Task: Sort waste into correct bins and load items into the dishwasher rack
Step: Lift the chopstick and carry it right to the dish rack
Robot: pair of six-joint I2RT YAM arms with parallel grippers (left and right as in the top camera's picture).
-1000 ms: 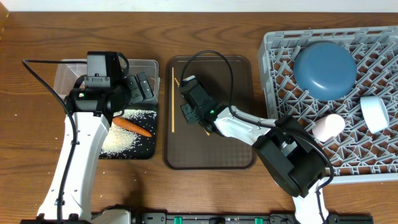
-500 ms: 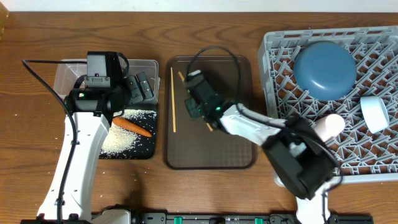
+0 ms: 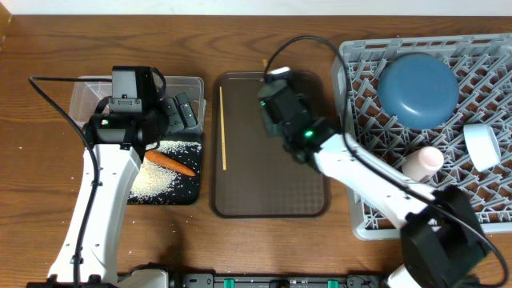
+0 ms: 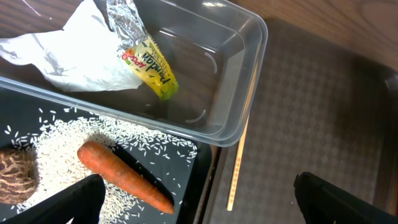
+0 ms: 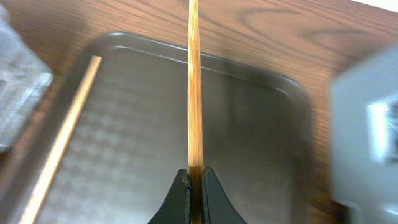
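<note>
My right gripper (image 5: 195, 177) is shut on one wooden chopstick (image 5: 194, 93), held lifted over the back right of the brown serving tray (image 3: 272, 200), near the grey dishwasher rack (image 3: 480, 216). The other chopstick (image 3: 223, 128) lies along the tray's left side. My left gripper (image 4: 199, 205) hangs open and empty above the seam between the black tray (image 4: 186, 180) and the clear tub (image 4: 249, 74). The tub holds a white napkin (image 4: 56, 56) and a green-yellow wrapper (image 4: 149, 62). A carrot (image 4: 124, 177), rice (image 4: 62, 143) and a brown lump (image 4: 15, 177) lie on the black tray.
In the rack stand a round blue dish (image 3: 418, 88), a pale pink cup (image 3: 422, 162) and a light cup (image 3: 482, 146). The right arm stretches across the tray's right edge and the rack's left rim. Bare wooden table surrounds everything.
The right gripper has carried its chopstick rightwards and towards the back of the brown tray, closer to the rack. The left arm has stayed still.
</note>
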